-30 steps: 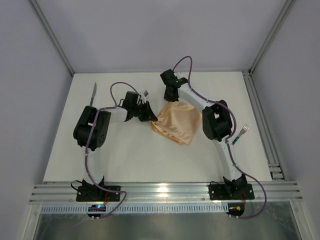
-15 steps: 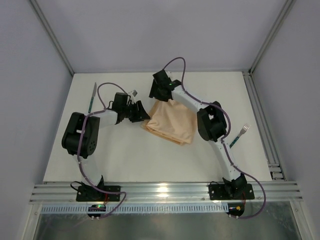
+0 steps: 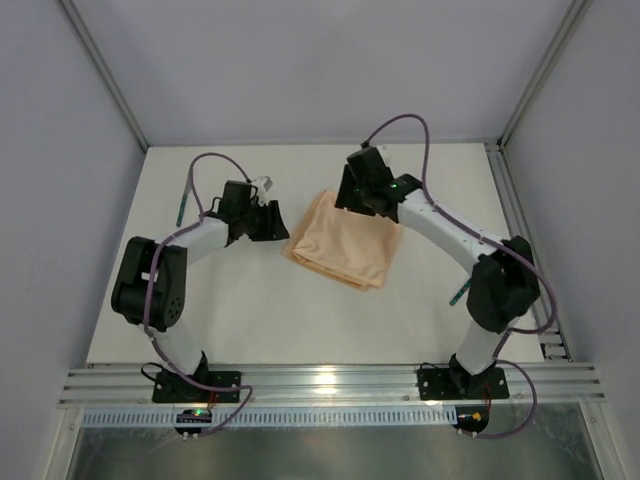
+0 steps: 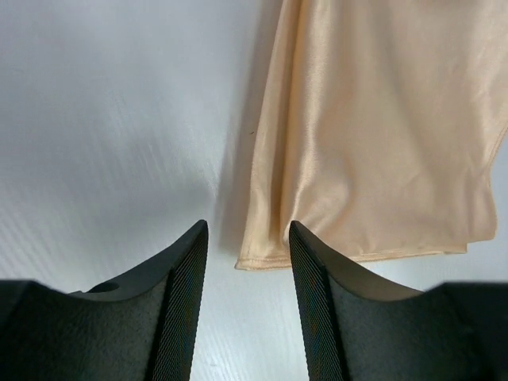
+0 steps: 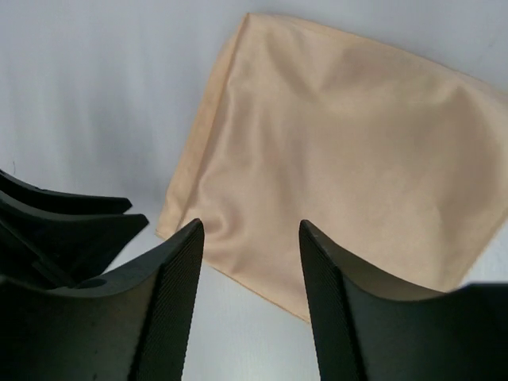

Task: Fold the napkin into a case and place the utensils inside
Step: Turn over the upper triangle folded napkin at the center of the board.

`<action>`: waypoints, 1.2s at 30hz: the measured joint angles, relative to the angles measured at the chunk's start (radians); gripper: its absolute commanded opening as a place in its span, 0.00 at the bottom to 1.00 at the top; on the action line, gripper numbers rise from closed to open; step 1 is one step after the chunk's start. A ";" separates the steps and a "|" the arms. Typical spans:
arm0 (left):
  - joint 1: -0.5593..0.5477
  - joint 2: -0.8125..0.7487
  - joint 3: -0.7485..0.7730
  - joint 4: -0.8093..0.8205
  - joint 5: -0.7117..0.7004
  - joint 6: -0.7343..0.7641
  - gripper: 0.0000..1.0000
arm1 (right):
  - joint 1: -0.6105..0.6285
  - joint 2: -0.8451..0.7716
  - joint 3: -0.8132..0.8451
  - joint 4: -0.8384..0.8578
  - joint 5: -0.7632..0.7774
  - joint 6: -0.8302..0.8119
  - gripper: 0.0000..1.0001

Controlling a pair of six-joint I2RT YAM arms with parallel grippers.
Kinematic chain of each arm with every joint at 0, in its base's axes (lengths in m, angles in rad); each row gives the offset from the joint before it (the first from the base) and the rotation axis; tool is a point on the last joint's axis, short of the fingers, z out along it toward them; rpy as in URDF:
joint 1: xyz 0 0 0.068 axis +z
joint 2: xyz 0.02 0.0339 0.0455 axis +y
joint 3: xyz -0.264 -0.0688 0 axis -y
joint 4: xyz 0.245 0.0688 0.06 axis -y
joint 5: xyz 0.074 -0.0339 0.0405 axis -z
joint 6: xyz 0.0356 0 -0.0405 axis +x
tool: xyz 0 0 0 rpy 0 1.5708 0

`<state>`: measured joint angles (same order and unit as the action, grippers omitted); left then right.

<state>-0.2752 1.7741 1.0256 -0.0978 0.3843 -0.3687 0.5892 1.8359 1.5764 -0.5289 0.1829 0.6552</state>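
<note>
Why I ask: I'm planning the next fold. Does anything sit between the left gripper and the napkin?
Nothing visible does. The left gripper is open right at a corner of the napkin, with only bare table between them.

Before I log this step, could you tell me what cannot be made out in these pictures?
Fork: top view, the right arm covers all but a bit of handle.
Knife: top view, small, crossed by the left arm's cable.
Napkin: top view, far edge hidden by the right gripper; layer count unclear.
</note>
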 measured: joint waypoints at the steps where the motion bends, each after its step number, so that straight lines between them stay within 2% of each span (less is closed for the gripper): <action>1: 0.000 -0.030 0.000 -0.009 -0.011 0.020 0.46 | -0.010 -0.077 -0.071 -0.001 0.002 0.000 0.47; 3: -0.004 -0.093 0.007 -0.031 -0.025 0.063 0.41 | -0.029 -0.195 -0.196 0.025 0.002 0.005 0.43; 6: -0.031 -0.145 0.042 -0.063 -0.032 0.124 0.43 | -0.064 -0.309 -0.390 0.072 -0.005 0.024 0.43; 10: -0.100 -0.132 0.061 -0.093 -0.034 0.178 0.48 | -0.086 -0.334 -0.607 0.102 -0.035 0.060 0.45; 15: -0.137 -0.051 0.061 -0.151 -0.040 0.218 0.45 | -0.086 -0.349 -0.751 0.129 -0.084 0.102 0.44; 21: -0.185 -0.049 0.061 -0.198 -0.070 0.334 0.38 | -0.041 -0.506 -0.812 0.116 -0.041 0.129 0.42; 25: -0.236 -0.094 0.060 -0.207 -0.110 0.503 0.39 | 0.074 -0.583 -0.811 0.085 0.045 0.143 0.38; 29: -0.264 -0.103 0.059 -0.207 -0.139 0.656 0.39 | 0.177 -0.542 -0.810 0.085 0.085 0.164 0.35; 36: -0.274 -0.100 0.055 -0.220 -0.161 0.837 0.45 | 0.234 -0.428 -0.795 0.079 0.141 0.222 0.32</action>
<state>-0.5491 1.6741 1.0805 -0.3180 0.2234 0.4686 0.8230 1.4075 0.7818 -0.4503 0.3241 0.8768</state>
